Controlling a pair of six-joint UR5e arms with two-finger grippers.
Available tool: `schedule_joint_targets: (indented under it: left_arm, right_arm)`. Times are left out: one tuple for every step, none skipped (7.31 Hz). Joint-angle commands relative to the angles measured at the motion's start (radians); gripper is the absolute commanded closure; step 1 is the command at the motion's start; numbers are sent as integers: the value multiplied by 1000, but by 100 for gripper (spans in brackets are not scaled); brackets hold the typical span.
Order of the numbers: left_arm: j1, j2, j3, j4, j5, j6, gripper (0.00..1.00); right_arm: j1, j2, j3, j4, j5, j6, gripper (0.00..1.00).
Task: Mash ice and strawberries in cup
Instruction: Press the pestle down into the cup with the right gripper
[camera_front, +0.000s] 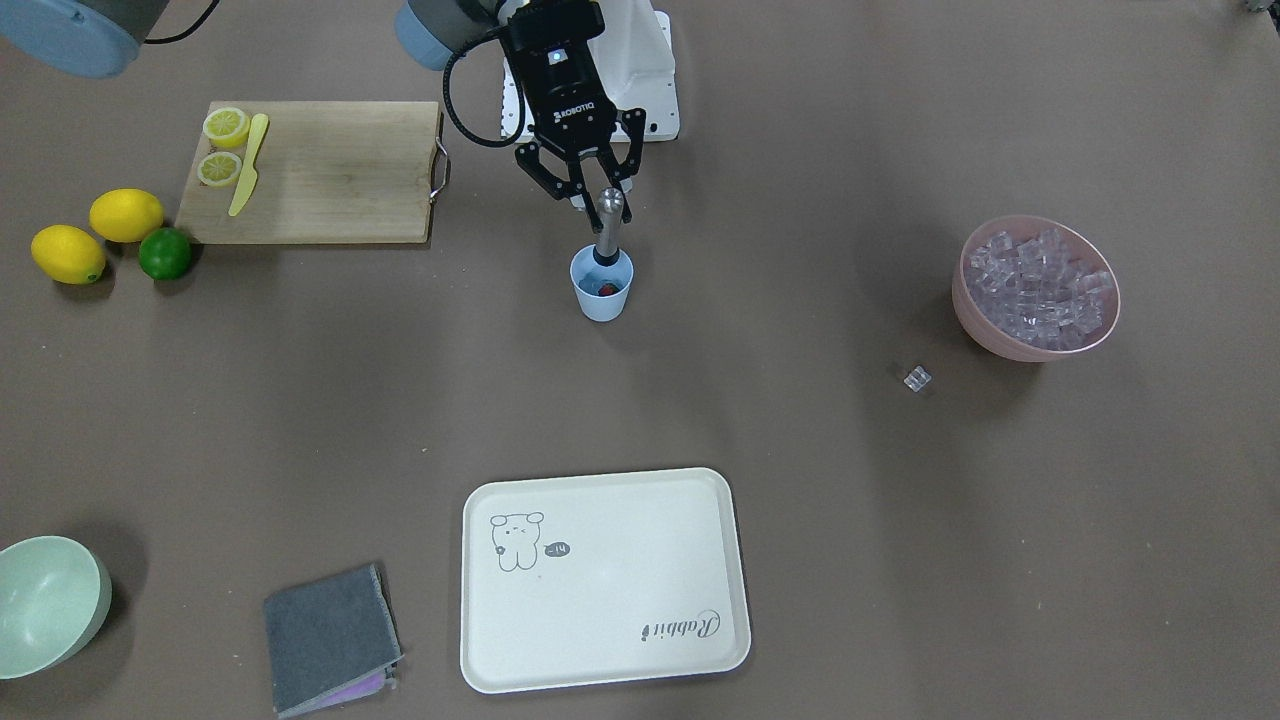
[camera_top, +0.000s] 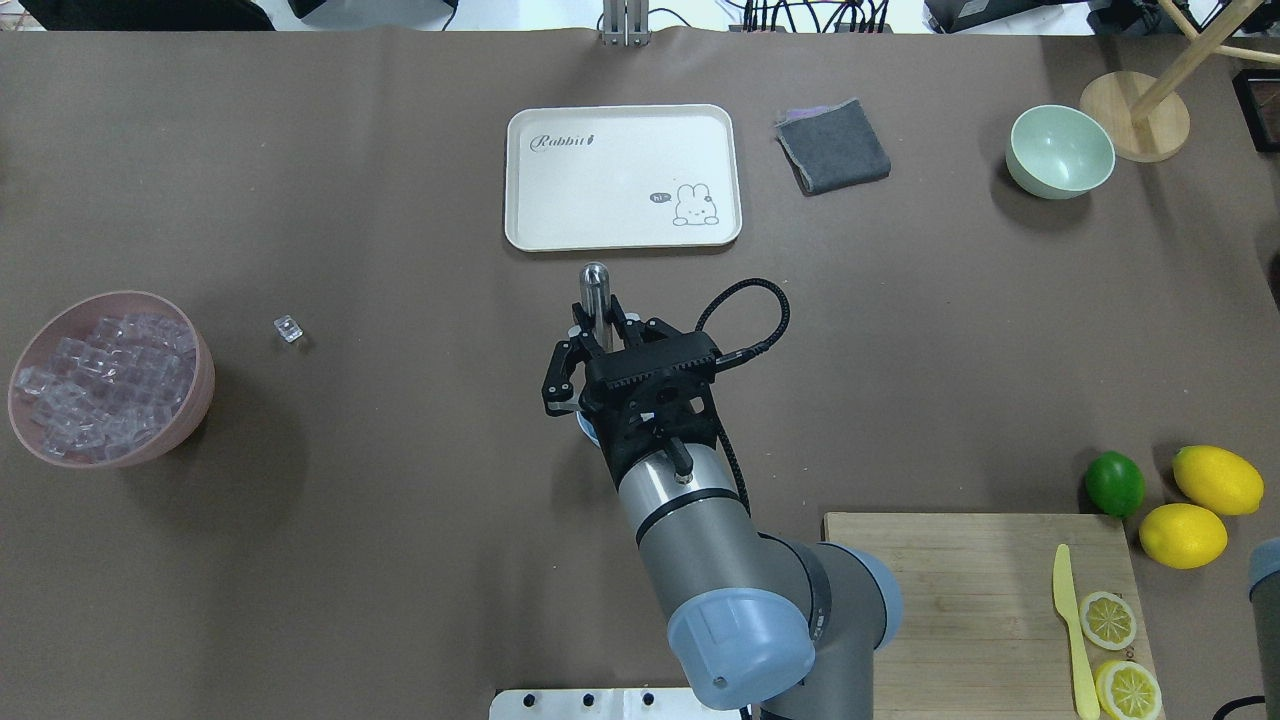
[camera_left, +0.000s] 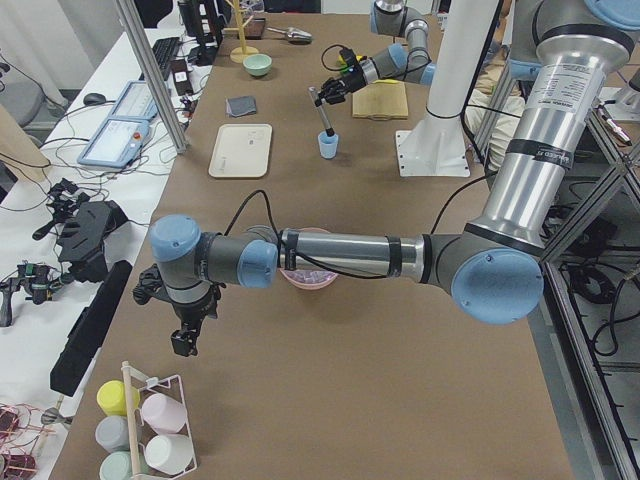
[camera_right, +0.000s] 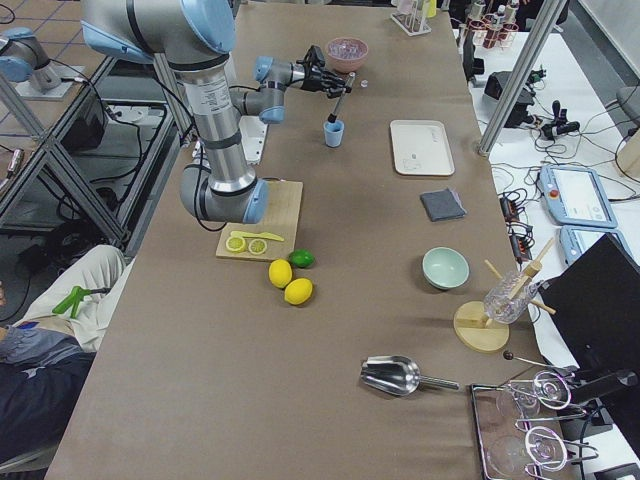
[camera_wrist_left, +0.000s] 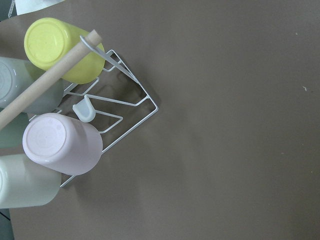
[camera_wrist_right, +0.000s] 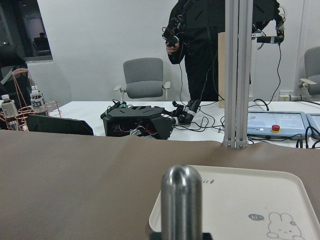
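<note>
The light-blue cup (camera_front: 602, 298) stands mid-table with the red strawberry (camera_front: 607, 289) inside. A steel muddler (camera_front: 608, 232) stands in the cup, its top tilted away from the robot. My right gripper (camera_front: 598, 196) is shut on the muddler's upper end (camera_top: 595, 290), whose rounded top (camera_wrist_right: 181, 200) shows at the bottom middle of the right wrist view. Ice (camera_front: 1040, 290) fills a pink bowl (camera_top: 195, 385), and one loose cube (camera_front: 917, 378) lies on the table beside it. I cannot tell whether any ice is in the cup. My left gripper (camera_left: 183, 340) hangs far off by a cup rack (camera_wrist_left: 107, 120); it is open.
A cream tray (camera_front: 600, 665), a grey cloth (camera_front: 325, 635) and a pale green bowl (camera_front: 45, 605) lie on the operators' side. A cutting board (camera_front: 330, 170) holds lemon halves and a yellow knife; two lemons and a lime (camera_front: 165, 253) sit beside it. A person stands beyond the table.
</note>
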Motion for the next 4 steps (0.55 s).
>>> schedule_joint_targets:
  left_arm:
    - [0,4,3,-1,0,0,3]
    - [0,4,3,-1,0,0,3]
    - [-2,4,3,-1,0,-2,3]
    - [-2,4,2,-3,0,-2,3]
  right_arm:
    - [10,13,-17,-2,4,-6,100]
    - [20,18,-51,0,28,-4,100]
    - [21,20,-74,1,35,-1,100]
    - [21,18,-80,1,39,1,100]
